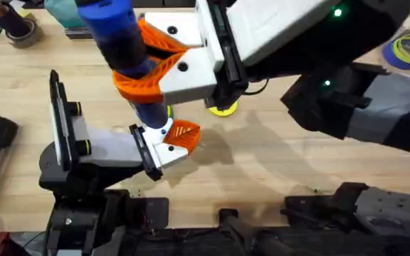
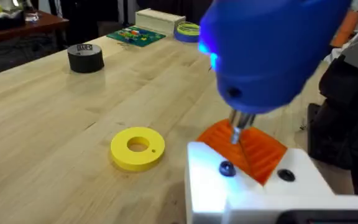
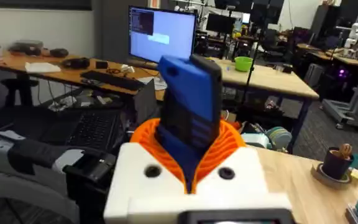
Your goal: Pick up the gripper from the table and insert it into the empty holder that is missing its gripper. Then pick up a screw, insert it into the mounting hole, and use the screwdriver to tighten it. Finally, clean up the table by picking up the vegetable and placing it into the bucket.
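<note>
Blue screwdriver [image 1: 123,43] stands upright, squeezed in the right gripper [image 1: 164,62], tip straight down on the orange gripper [image 2: 244,149].

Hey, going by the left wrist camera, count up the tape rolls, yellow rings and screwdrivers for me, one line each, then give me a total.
Tape rolls: 2, black tape roll and blue tape roll
Yellow ring: 1
Blue screwdriver: 1
Total: 4
</note>
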